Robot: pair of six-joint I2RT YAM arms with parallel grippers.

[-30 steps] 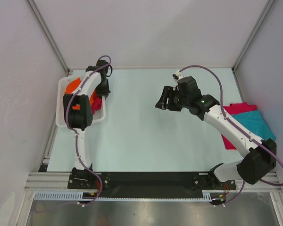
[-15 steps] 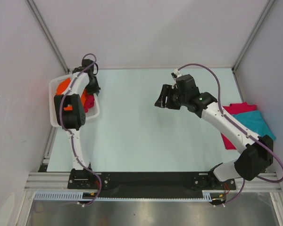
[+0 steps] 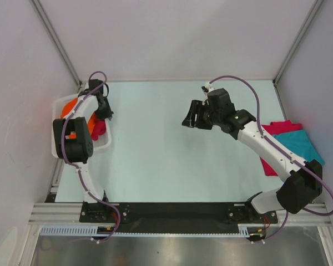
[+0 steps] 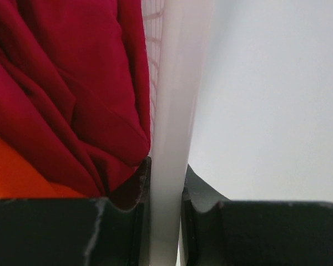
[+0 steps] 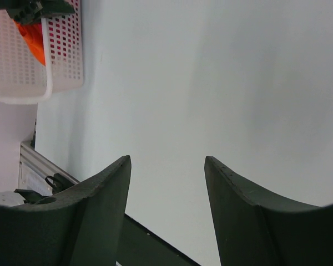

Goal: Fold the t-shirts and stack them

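Done, as far as I can see: a teal t-shirt [image 3: 301, 145] lies on a crimson t-shirt [image 3: 279, 127] at the right edge of the table [image 3: 166, 158], apparently folded and stacked. Outstanding: an orange t-shirt [image 4: 14, 174] and a second crimson t-shirt [image 4: 72, 100] sit bunched in the white mesh basket [image 4: 175, 83] at far left, so I judge the job about half done. My left gripper [image 4: 165, 178] is pinched onto the basket's wall, not on cloth. My right gripper [image 5: 166, 162] hangs above mid-table, jaws wide apart, holding nothing.
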